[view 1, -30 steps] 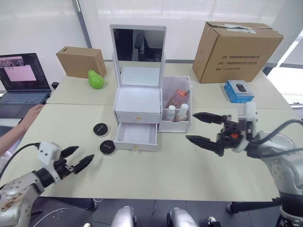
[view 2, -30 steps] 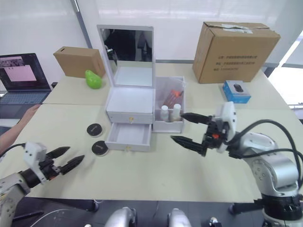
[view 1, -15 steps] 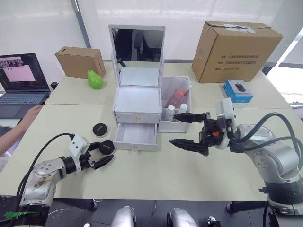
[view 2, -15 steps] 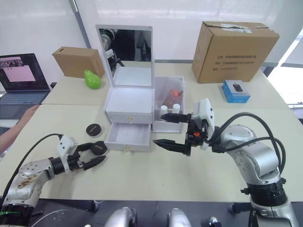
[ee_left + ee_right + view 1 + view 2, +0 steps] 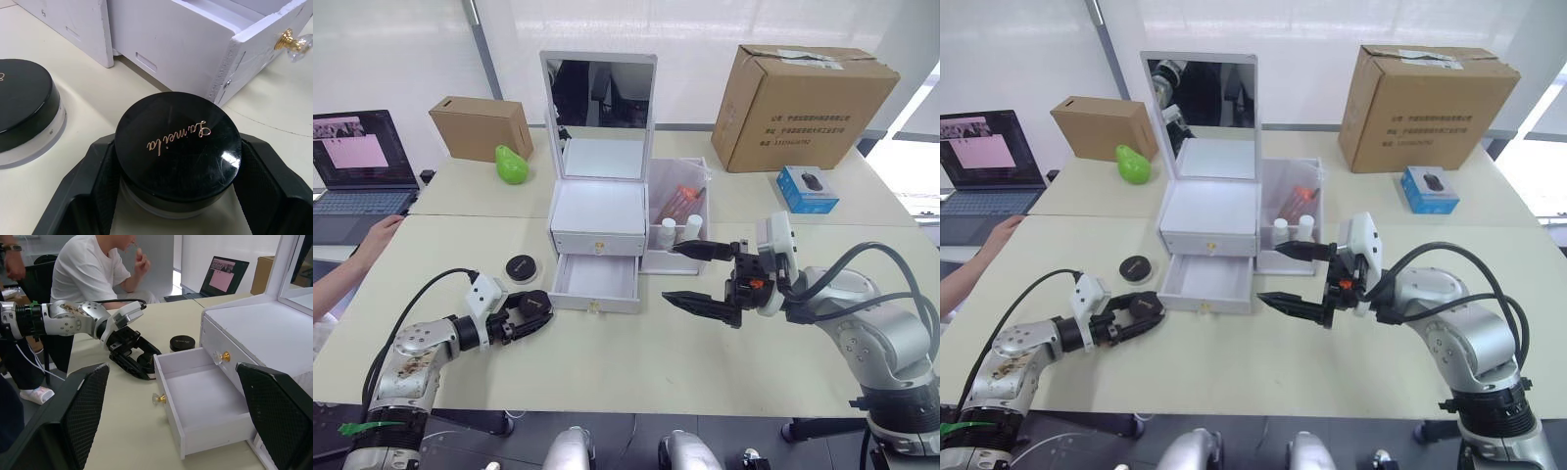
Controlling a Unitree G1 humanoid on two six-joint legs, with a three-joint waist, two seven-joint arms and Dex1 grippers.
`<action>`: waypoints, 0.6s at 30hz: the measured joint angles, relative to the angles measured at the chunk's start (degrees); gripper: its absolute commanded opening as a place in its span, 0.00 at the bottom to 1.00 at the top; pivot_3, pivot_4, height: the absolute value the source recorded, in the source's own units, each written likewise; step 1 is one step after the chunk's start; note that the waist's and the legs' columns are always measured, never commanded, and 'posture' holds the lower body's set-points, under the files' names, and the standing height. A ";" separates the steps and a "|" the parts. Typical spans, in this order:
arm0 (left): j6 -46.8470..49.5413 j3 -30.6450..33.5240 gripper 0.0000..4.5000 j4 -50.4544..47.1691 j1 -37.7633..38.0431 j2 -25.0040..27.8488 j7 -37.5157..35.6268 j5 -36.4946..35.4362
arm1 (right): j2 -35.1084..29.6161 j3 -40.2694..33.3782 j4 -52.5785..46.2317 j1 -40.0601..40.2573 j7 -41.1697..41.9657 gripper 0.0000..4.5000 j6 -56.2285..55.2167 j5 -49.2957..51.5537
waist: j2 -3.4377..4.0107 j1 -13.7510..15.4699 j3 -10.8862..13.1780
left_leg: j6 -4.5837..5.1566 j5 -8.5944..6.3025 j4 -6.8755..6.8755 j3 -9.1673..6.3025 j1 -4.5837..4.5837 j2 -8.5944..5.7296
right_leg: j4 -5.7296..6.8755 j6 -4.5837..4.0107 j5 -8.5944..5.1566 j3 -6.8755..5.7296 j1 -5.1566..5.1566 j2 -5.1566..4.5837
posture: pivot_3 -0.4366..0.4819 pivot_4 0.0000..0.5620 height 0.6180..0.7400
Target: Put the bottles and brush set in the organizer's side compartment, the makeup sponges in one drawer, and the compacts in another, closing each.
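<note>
Near compact (image 5: 178, 147) sits on counter (image 5: 636, 362) beside open lower drawer (image 5: 595, 281), bracketed by left end effector (image 5: 530, 315). Rigid, glossy, likely slippery: rim should be gripped. Right end effector (image 5: 690, 274) spread wide, empty.

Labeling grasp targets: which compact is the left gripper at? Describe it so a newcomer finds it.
Start at the white organizer with the mirror lid, then its open lower drawer. Two black compacts lie off the drawer's left side; the target compact is the nearer one, between the left gripper's fingers, while the other compact lies free farther back.
</note>
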 measured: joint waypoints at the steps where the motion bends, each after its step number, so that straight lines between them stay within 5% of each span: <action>1: 0.05 0.09 0.65 -0.01 0.03 0.00 -0.03 -0.04 | 0.00 0.00 0.00 0.00 -0.09 1.00 0.00 0.00 | 0.00 -0.01 0.00 | 0.00 0.00 0.00 0.00 0.00 0.00 | 0.00 0.00 0.00 0.00 0.00 0.00 | 0.48 0.27 1.00; 12: 8.71 8.96 0.65 -9.65 -1.00 7.35 0.56 -6.79 | 0.39 0.60 -0.08 0.49 -0.54 1.00 -0.01 -0.22 | -0.06 -0.08 0.02 | 0.00 0.00 0.00 -0.02 -0.01 0.02 | 0.01 0.02 -0.01 -0.02 0.02 -0.01 | 0.48 0.27 1.00; 18: 16.38 6.19 0.65 -17.55 -5.95 7.04 0.20 -11.34 | 1.08 1.58 -0.03 0.52 -0.49 1.00 -0.01 -1.22 | -0.06 0.01 0.02 | 0.00 0.00 0.01 -0.02 0.01 -0.03 | 0.02 0.07 0.01 0.02 0.04 0.07 | 0.48 0.27 1.00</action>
